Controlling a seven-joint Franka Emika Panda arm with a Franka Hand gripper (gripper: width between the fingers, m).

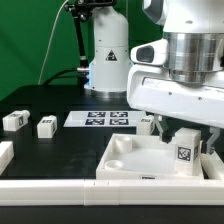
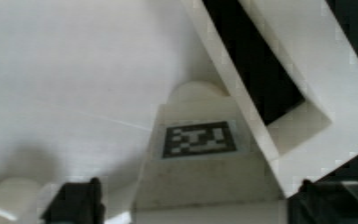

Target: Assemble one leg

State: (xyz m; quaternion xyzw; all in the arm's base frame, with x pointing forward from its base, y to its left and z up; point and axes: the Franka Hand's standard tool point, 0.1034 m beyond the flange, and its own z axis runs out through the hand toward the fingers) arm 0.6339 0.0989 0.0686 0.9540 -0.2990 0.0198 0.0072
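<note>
Gripper [image 2: 181,205] fingers [image 2: 73,203] spread wide, tagged leg btwn them. Tagged leg [image 2: 201,140] sits btwn fingertips, upright in white tray [image 1: 125,160].

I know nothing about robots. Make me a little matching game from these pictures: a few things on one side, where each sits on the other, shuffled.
Things:
1. marker board
2. tray
3. two loose legs
4. gripper

Places:
A. on the black table at the exterior view's left
B. over the tray, around an upright tagged leg
C. flat in the middle of the table, farther back
D. front of the table, toward the exterior view's right

Pairs: 1-C, 2-D, 3-A, 4-B
</note>
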